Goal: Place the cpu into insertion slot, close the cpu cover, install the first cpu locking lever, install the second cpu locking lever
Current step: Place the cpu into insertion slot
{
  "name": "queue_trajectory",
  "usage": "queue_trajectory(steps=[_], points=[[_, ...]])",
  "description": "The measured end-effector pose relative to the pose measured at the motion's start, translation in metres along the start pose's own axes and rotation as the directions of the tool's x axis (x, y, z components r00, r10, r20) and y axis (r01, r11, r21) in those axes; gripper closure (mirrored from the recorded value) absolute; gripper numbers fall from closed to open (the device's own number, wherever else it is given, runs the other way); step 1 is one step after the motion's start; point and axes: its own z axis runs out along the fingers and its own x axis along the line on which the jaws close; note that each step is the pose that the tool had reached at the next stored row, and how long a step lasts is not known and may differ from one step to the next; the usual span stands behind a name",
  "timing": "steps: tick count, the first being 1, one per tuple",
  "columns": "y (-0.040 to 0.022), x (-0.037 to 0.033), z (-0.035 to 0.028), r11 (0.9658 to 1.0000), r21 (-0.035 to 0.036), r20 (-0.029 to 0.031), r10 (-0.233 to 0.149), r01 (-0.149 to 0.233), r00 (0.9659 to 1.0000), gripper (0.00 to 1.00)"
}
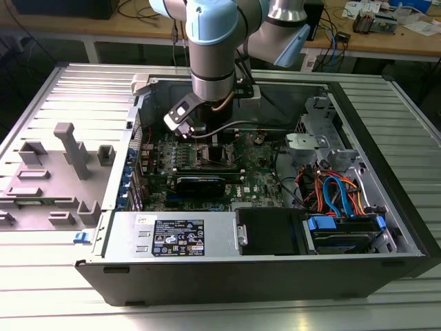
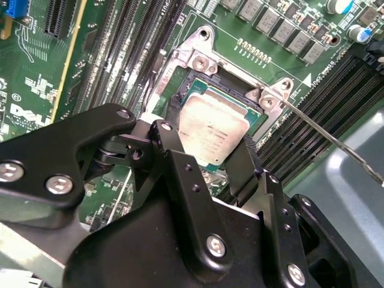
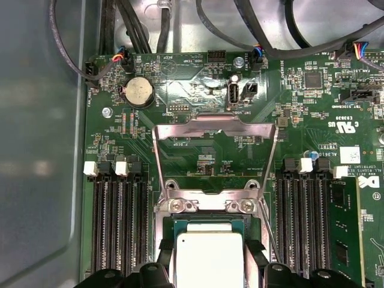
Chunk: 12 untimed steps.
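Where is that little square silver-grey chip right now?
In both wrist views the small square silver-grey chip sits in the dark-rimmed square socket on the green motherboard, between two banks of long black memory slots.

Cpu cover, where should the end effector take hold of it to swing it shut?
Probably best to take the cpu cover by its free cross-bar, opposite the hinge, coming from above. It's a thin frame swung open, hinged beside the cpu.

Silver-grey cpu (image 2: 213, 129), green motherboard (image 3: 198, 90), black fingers (image 2: 177, 165) (cables (image 1: 335, 193) blue and orange).
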Motion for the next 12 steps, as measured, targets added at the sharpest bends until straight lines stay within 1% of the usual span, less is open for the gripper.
queue_trajectory(steps=[3,12], points=[[0.0001,-0.0005,0.0,1.0,0.0001,0.0034,0.0,0.0,1.0,0.46],[-0.0003,-0.0006,0.0041,1.0,0.0002,0.0039,0.0,0.0,1.0,0.46]])
